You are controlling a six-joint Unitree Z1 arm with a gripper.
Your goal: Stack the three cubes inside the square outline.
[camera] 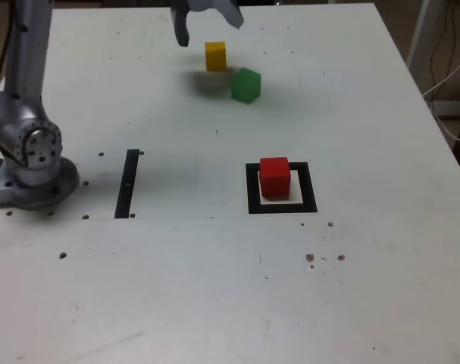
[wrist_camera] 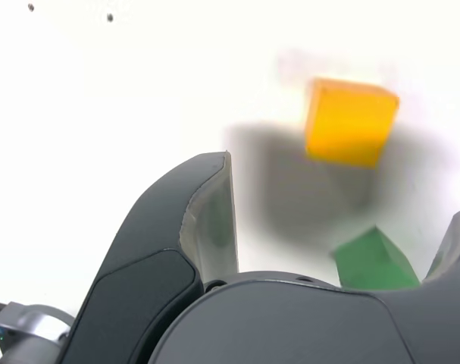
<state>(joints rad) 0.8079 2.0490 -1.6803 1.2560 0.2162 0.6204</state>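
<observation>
Gripper [camera: 208,21] spread wide, empty, hovering at far end of table [camera: 381,288]. Yellow cube [camera: 215,56] just below/ahead of fingertips, not touching. Green cube [camera: 246,85] beside yellow, a bit nearer cam. Red cube [camera: 275,177] well away from gripper, sitting inside square outline [camera: 252,189]. Black strip [camera: 127,183] off to exterior view's left.

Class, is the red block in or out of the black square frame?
In. The red block sits on the white centre of the black square frame, in the exterior view, with black border visible on all sides of it.
</observation>
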